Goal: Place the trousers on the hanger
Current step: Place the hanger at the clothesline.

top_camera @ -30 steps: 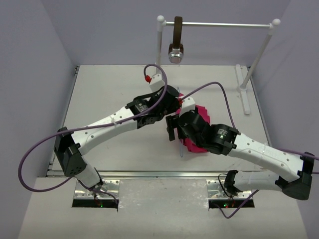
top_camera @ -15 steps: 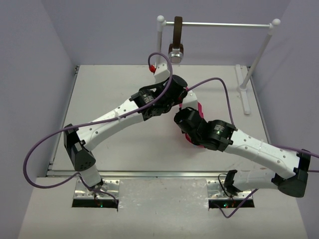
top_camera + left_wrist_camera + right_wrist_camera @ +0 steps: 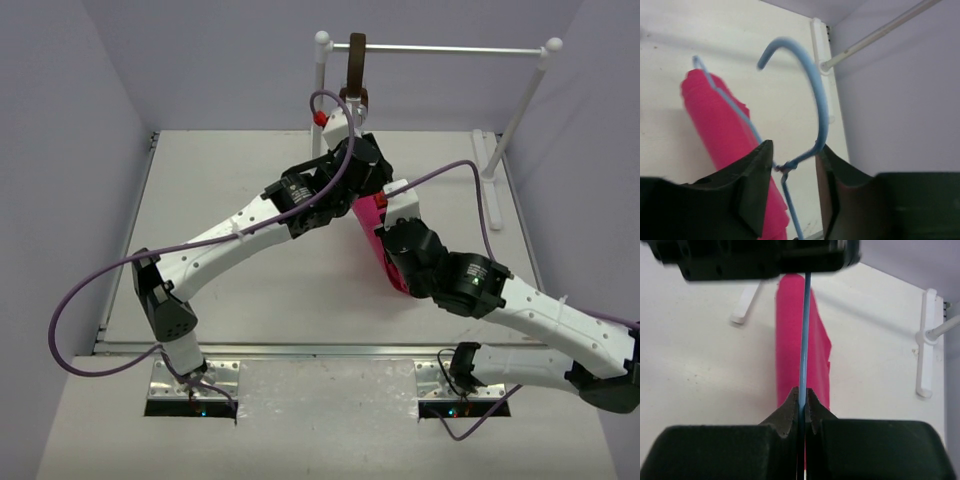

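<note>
The pale blue hanger [image 3: 812, 95] hangs above the table, and its twisted neck sits between the jaws of my left gripper [image 3: 794, 150]. Those jaws stand apart, and the right finger [image 3: 832, 172] touches the stem of the hook. The magenta trousers [image 3: 715, 125] are draped over the hanger's frame and hang down. My right gripper [image 3: 803, 392] is shut on the hanger's thin blue wire [image 3: 805, 330], with the trousers [image 3: 795, 350] behind it. From above, the trousers [image 3: 368, 215] show between the two arms, and the hanger is hidden there.
A white clothes rail [image 3: 450, 48] stands across the back of the table. A brown strap [image 3: 355, 60] with a metal end hangs from it, just behind the left wrist. The rail's right foot [image 3: 493, 185] lies on the table.
Both arms have risen and moved back toward the rail, carrying the hanger and trousers. The right gripper has shut on the hanger's wire. The left gripper's jaws have parted around the neck.
</note>
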